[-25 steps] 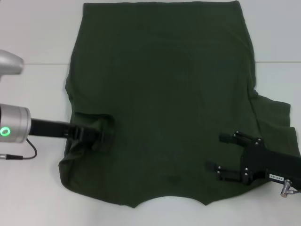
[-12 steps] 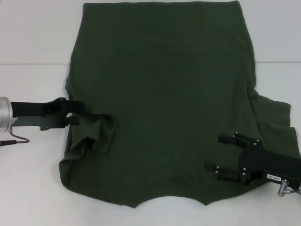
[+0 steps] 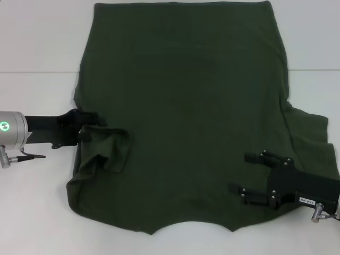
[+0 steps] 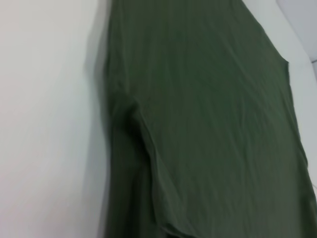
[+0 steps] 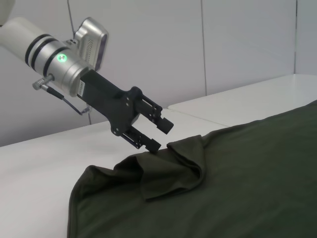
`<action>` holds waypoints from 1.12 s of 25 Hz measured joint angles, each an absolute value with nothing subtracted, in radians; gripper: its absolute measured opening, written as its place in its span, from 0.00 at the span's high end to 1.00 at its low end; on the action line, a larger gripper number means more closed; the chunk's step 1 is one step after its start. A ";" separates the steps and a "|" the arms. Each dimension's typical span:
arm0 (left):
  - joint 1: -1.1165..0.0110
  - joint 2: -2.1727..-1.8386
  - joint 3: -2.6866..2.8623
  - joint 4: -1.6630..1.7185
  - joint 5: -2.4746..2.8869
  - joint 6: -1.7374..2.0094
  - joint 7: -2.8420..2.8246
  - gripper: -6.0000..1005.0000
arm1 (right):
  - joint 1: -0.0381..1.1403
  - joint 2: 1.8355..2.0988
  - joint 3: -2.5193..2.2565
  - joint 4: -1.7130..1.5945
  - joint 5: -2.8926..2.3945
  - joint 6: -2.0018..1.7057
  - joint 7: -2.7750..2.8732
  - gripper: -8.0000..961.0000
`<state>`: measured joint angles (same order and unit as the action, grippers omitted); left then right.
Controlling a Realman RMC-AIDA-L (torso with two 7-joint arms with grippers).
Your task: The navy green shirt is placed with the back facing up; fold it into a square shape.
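A white table (image 3: 37,42) fills your head view, and the right wrist view shows pale panelled walls (image 5: 237,49) rising behind it. Spread across that table lies the navy green shirt (image 3: 186,106), plain side up, its hem at the far edge and its curved neckline (image 3: 191,227) at the near edge. The sleeve on the shirt's left side (image 3: 103,151) is turned in over the body and sits bunched in a loose fold; the sleeve on its right side (image 3: 311,127) lies flat, out past the body.

Your left gripper (image 3: 94,129) reaches in slanting downward from the shirt's left edge, a green light showing on the silver wrist (image 3: 10,133). In the right wrist view that same gripper (image 5: 159,135) has its two fingers spread apart with nothing between them, the lower fingertip just at the crest of the bunched sleeve; you cannot tell whether it touches.

Your right gripper (image 3: 243,172) lies over the shirt's right near quarter, close to the neckline, fingers parted wide and holding nothing.
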<state>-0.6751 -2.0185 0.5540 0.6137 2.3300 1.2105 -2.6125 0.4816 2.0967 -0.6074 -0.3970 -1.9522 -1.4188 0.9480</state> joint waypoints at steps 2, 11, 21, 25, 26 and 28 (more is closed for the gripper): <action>-0.676 -2.020 0.554 0.608 2.332 1.194 -2.614 0.36 | 0.482 2.096 -0.607 -0.397 -1.952 -1.419 0.948 0.05; -0.695 -2.027 0.553 0.575 2.331 1.110 -2.630 0.36 | 0.489 2.095 -0.607 -0.400 -1.954 -1.418 0.948 0.05; -0.695 -2.022 0.553 0.568 2.332 1.081 -2.638 0.36 | 0.488 2.095 -0.607 -0.402 -1.954 -1.414 0.948 0.05; -0.687 -2.014 0.543 0.572 2.343 1.076 -2.639 0.36 | 0.489 2.095 -0.607 -0.403 -1.955 -1.414 0.948 0.05; -0.686 -2.012 0.537 0.573 2.347 1.074 -2.639 0.36 | 0.489 2.095 -0.607 -0.403 -1.955 -1.414 0.948 0.06; -0.684 -2.011 0.531 0.573 2.349 1.070 -2.639 0.36 | 0.491 2.095 -0.607 -0.403 -1.955 -1.414 0.948 0.06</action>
<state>-0.6844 -2.0113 0.5306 0.5729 2.3489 1.0702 -2.6386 0.4905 2.0953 -0.6075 -0.4033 -1.9555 -1.4143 0.9480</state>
